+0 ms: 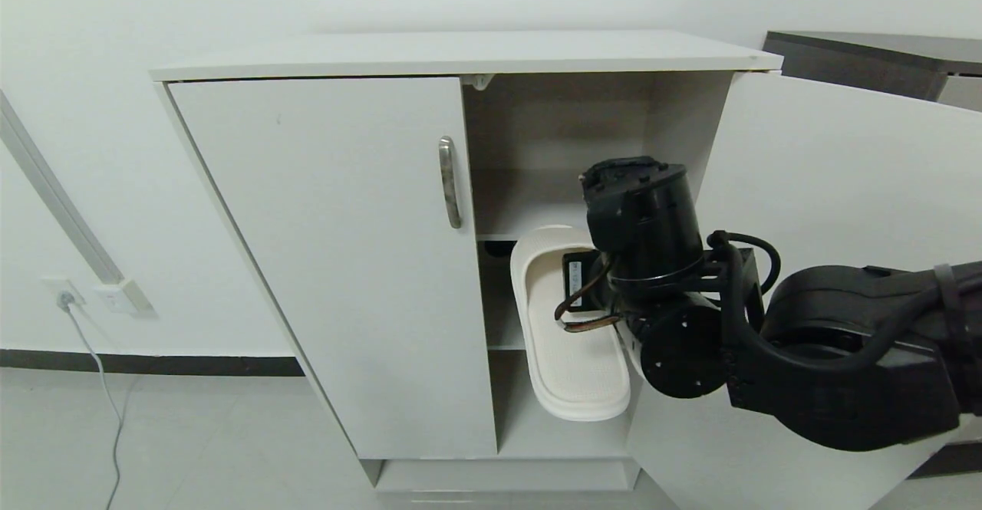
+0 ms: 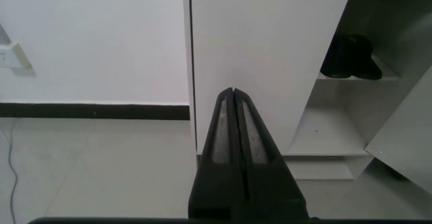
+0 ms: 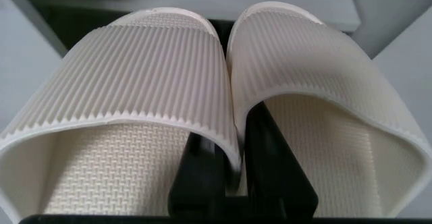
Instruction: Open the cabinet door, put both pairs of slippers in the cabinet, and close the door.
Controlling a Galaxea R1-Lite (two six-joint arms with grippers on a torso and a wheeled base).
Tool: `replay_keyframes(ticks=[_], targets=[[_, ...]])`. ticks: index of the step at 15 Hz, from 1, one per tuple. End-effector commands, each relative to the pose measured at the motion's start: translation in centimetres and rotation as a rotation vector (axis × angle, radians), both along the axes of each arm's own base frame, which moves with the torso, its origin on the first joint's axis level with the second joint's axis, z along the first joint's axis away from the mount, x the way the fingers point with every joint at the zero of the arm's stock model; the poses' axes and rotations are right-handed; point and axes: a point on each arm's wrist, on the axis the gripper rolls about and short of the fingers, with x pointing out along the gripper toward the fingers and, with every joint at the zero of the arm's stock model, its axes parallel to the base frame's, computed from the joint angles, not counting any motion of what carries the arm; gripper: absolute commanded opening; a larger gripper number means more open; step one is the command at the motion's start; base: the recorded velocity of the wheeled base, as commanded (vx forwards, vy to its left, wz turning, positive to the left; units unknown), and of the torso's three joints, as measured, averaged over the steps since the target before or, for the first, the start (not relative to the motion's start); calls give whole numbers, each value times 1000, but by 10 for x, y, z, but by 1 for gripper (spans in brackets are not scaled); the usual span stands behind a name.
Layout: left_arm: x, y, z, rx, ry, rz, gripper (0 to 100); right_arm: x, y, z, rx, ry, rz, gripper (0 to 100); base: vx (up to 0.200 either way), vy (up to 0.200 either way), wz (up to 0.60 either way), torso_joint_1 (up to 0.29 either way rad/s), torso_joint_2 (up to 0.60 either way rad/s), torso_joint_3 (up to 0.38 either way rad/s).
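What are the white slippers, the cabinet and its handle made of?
The white slippers look like soft foam or rubber, matte, with ridged straps and bumpy footbeds. The cabinet looks like smooth white-coated board, probably wood-based. Its handle seems brushed metal, grey with a dull shine.

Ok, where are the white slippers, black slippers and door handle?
white slippers (image 3: 162, 55), right wrist view, ribbed strap.
black slippers (image 2: 351, 57), left wrist view, middle.
door handle (image 1: 449, 182), head view, bar's middle.
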Motion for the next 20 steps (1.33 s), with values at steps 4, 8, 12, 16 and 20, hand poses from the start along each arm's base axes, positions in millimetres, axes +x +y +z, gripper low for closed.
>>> replay_keyframes(ticks=[4,8,12,16,20], targets=[[0,0,0,1,-1,1,0,5,2,4,3,-12,-3,0,0,0,0,0,0,0],[0,0,0,0,-1,-1,0,6,3,1,-5,-7,-3,0,0,0,0,0,0,0],[0,0,0,0,1,-2,0,7,3,1,-4,-9,-4,0,200,0,0,0,6,5],[0,0,0,0,-1,-2,0,9,6,-1,-7,-6,-4,0,200,0,0,6,1,5],[0,0,0,0,-1,1,0,18,11,-5,-20,-7,-7,0,50,0,0,1,1,1]])
